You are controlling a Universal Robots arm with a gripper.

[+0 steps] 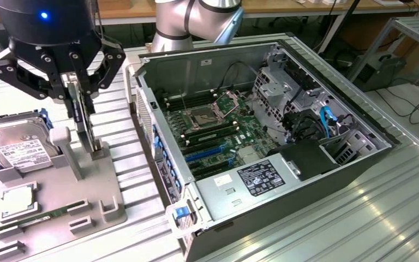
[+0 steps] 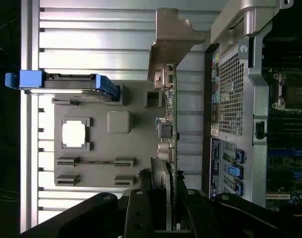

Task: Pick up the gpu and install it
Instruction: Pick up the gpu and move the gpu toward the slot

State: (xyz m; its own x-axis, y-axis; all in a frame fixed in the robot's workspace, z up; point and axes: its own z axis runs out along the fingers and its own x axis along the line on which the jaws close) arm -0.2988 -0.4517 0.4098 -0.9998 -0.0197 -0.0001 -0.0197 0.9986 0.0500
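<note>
While the gpu point(image 1: 85, 128) hangs on edge above the gray holder point(image 1: 64, 196), the gripper point(image 1: 78, 101) sits over it from above, its 2 fingers pinching the card's faces. The wrist view has the card edge-on, with the pale bracket point(image 2: 171, 39) at the end away from the gripper. The hard drive point(image 1: 13, 144) stands just beside it. The open pc case point(image 1: 217, 60) lies at the exterior view's right.
</note>
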